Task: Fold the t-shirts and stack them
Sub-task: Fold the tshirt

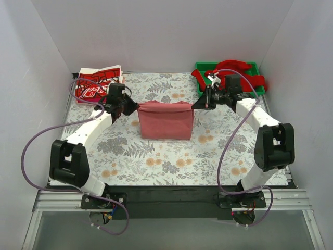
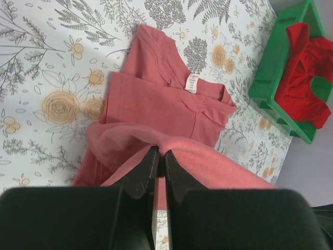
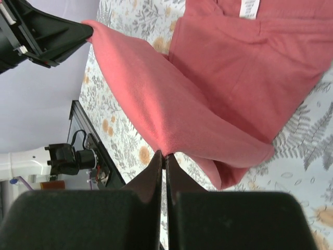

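Note:
The salmon-pink t-shirt (image 1: pixel 166 121) hangs between my two grippers over the middle of the floral table. My left gripper (image 1: pixel 136 108) is shut on its left corner, seen in the left wrist view (image 2: pixel 159 151). My right gripper (image 1: pixel 195 105) is shut on its right corner, seen in the right wrist view (image 3: pixel 164 153). The collar end of the pink t-shirt (image 2: pixel 166 99) lies flat on the table with its white label up. A bright red t-shirt (image 1: pixel 231 70) lies in the green tray (image 1: pixel 200 66). Folded red-and-white printed t-shirts (image 1: pixel 96 83) lie at the back left.
The green tray (image 2: pixel 270 67) sits at the back right corner, close behind the right arm. White walls enclose the table on three sides. The floral cloth (image 1: pixel 156 161) in front of the pink t-shirt is bare. Purple cables loop beside both arms.

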`<action>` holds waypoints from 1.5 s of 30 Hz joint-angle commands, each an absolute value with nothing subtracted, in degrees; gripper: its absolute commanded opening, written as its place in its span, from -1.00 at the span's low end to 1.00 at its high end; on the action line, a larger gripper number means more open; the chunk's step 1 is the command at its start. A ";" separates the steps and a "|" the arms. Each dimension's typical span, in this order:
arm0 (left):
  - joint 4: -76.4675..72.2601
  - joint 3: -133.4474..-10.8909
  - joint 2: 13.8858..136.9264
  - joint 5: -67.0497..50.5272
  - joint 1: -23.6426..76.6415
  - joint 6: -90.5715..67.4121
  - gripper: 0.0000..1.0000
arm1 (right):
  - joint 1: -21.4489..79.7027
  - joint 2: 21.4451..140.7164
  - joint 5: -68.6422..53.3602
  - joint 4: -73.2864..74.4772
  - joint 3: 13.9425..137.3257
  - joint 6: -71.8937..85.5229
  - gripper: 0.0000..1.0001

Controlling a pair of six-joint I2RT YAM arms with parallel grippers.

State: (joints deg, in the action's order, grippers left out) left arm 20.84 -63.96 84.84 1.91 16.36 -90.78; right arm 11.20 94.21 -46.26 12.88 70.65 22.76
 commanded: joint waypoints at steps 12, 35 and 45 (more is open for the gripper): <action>15.03 -77.69 105.01 -1.65 10.55 -84.64 -1.00 | 9.32 115.91 -43.60 10.37 92.72 22.94 -0.97; 12.85 -73.58 103.89 -8.70 14.14 -83.32 0.88 | 17.75 106.71 -28.41 8.72 77.57 16.35 0.97; 12.13 -65.50 105.65 -8.70 20.21 -86.04 0.91 | 23.99 107.66 -22.85 6.50 71.19 16.08 0.97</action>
